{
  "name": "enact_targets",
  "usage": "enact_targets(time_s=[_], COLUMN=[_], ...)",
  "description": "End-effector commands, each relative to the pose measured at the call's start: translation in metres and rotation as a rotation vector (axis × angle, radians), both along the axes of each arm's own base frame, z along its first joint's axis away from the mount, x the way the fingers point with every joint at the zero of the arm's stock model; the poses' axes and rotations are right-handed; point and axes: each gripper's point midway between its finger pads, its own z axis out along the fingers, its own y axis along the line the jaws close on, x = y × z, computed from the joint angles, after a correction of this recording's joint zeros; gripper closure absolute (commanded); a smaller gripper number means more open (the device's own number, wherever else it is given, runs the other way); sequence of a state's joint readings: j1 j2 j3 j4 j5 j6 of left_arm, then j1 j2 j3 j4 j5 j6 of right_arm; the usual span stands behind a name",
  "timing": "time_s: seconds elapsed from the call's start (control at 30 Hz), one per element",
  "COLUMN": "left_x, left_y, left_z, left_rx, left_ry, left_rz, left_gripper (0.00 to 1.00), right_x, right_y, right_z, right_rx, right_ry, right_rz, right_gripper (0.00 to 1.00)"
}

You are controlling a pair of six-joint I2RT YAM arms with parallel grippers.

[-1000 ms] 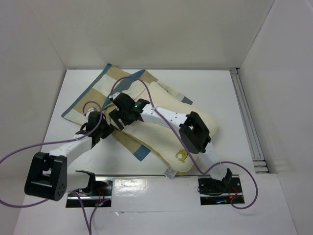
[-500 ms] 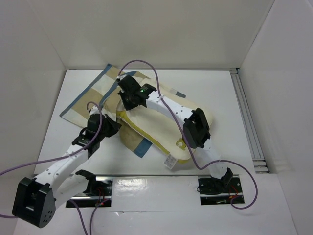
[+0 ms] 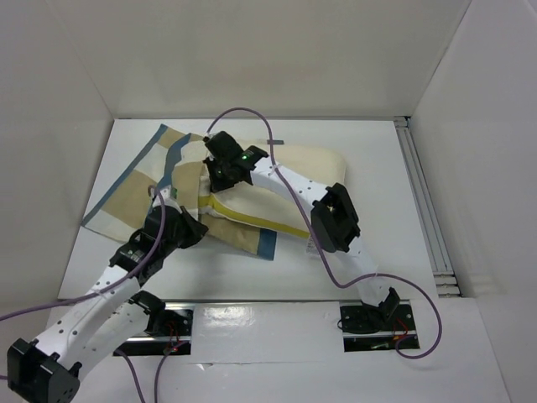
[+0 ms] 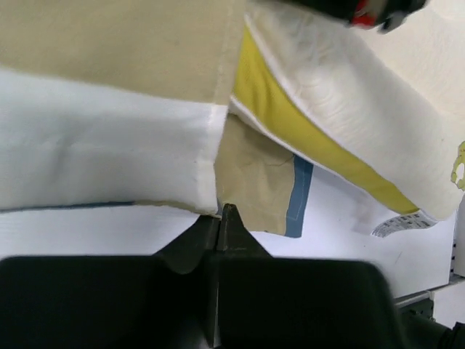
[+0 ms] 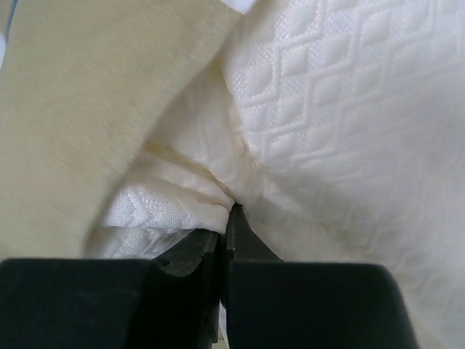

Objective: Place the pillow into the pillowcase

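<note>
Cream quilted cloth is pinched in the clenched right gripper (image 5: pixel 227 211): it is a fold of the one pillow (image 3: pixel 310 168). The pillow lies mid-table (image 3: pixel 382 151), with its left end on a flap of the one pillowcase (image 3: pixel 126 189). The left gripper (image 4: pixel 221 212) is clenched on the pillowcase's near hem. One white tag (image 4: pixel 396 225) sits at the pillow's near edge, its print unreadable, and one yellow emblem (image 4: pixel 459 163) is near it.
</note>
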State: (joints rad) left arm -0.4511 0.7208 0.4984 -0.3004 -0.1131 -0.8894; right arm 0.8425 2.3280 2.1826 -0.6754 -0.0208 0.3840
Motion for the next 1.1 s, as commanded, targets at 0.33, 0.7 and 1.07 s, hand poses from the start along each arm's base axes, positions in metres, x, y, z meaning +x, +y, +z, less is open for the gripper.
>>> enact_targets(time_s=[0.33, 0.7, 1.07], left_x=[0.063, 0.194, 0.222], left_y=[0.022, 0.049, 0.067], left_z=[0.112, 0.042, 0.0], left_rx=[0.173, 0.672, 0.802], left_ry=[-0.085, 0.295, 0.376], left_rz=[0.122, 0.27, 0.291], left_gripper=[0.49, 0.15, 0.24], right_x=[-0.007, 0.029, 0.004], right_y=[-0.102, -0.292, -0.344], right_z=[0.083, 0.051, -0.012], right_rx=[0.116, 0.036, 0.043], right_ry=[-0.126, -0.022, 0.142], right_rz=[-0.11, -0.532, -0.638], right_gripper=[0.15, 0.06, 0.01])
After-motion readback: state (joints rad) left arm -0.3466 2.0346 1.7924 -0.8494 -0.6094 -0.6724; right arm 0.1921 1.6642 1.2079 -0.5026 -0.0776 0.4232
